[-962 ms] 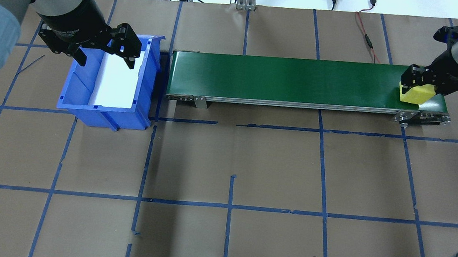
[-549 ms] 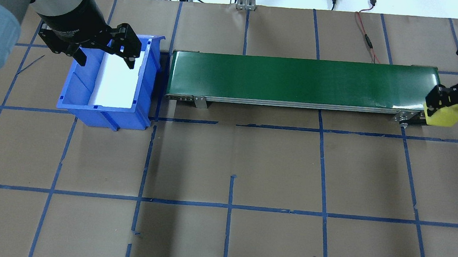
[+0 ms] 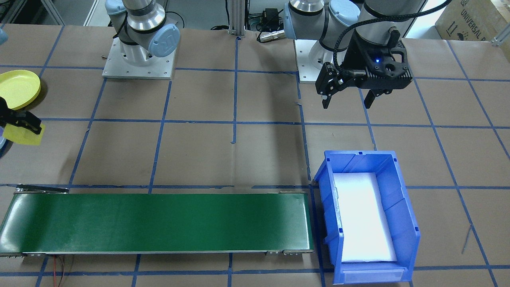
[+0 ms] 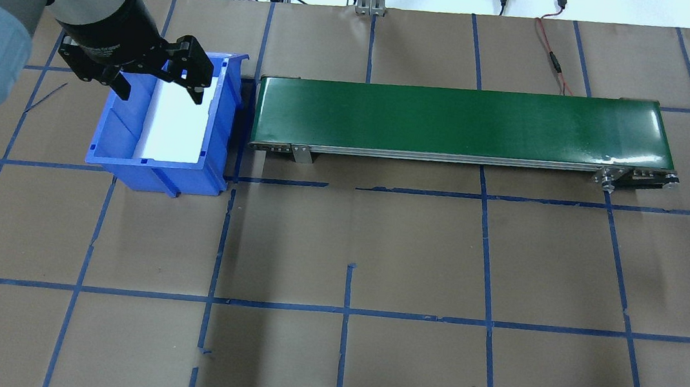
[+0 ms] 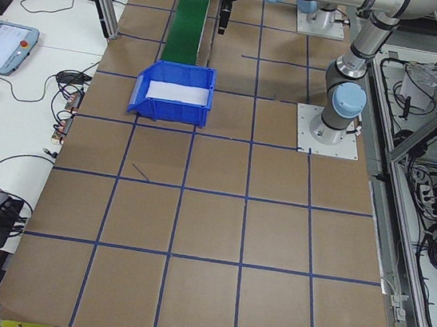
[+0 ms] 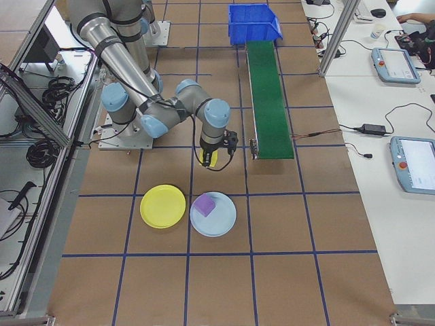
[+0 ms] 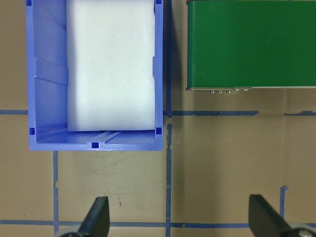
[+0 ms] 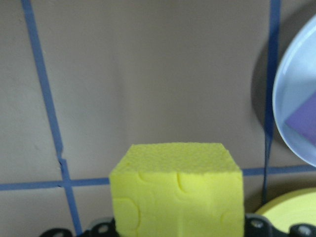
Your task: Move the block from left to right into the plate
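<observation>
My right gripper (image 6: pixel 215 160) is shut on a yellow foam block (image 8: pixel 177 190), which hangs above bare table paper between the belt's end and the plates. At the front-facing view's left edge the block (image 3: pixel 26 134) sits just below the yellow plate (image 3: pixel 18 88). A light blue plate (image 6: pixel 221 223) beside the yellow plate (image 6: pixel 162 206) holds a purple block (image 6: pixel 204 204). In the right wrist view both plates show only at the right edge. My left gripper (image 3: pixel 346 99) is open and holds nothing, hovering near the blue bin (image 4: pixel 153 165).
A long green conveyor belt (image 4: pixel 457 125) runs across the table from the bin (image 3: pixel 330 207) toward the right arm's side. The bin has a white liner and no block inside. Cables lie along the far table edge (image 4: pixel 549 54).
The right gripper has carried the yellow block off the belt's right end and toward the robot, out to the overhead view's right edge. The left arm has not moved.
</observation>
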